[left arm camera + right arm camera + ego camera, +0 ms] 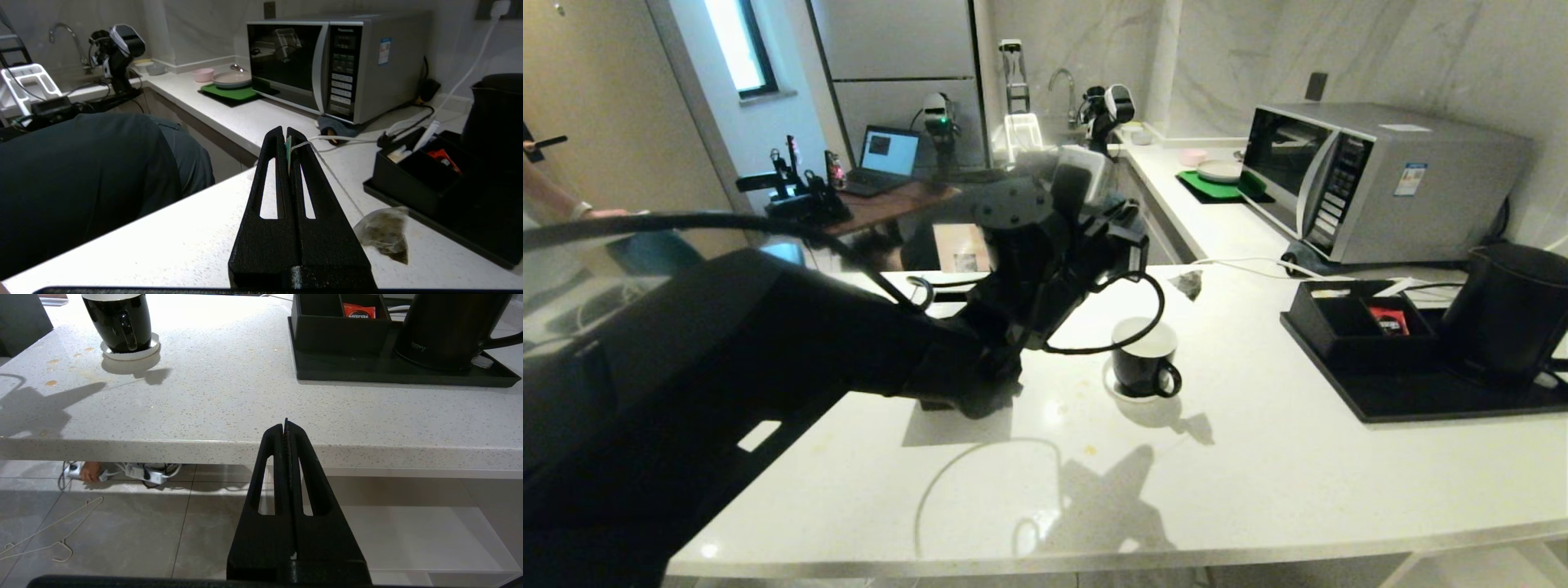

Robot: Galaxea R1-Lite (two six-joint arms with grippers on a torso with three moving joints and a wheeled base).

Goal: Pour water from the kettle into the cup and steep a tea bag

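From the head camera, one white counter (1258, 457) carries one cup (1145, 357) on one small white saucer (1116, 387), and to the right one black tray (1421, 400) holding one kettle (1511, 314) and one black divided box (1347, 322) with one red sachet (1390, 321) in it. The left arm reaches in from the left, and the left gripper (1131, 214) hangs above and just behind the cup; one tea bag (1191, 283) dangles apart from the cup, toward the far side of the counter. One microwave (1372, 175) stands at the back right. In the left wrist camera the left gripper (287, 132) has its two fingers pressed together on a small tag and white string near their tips; the one tea bag (384, 233) hangs lower, over the counter, just beside the tray. One kettle (496, 114) and one microwave (335, 61) show beyond. In the right wrist camera the right gripper (286, 426) hangs just past the counter edge, its two fingers closed together on nothing; one cup (118, 320) stands well apart from one kettle (449, 328) on the tray (388, 371).
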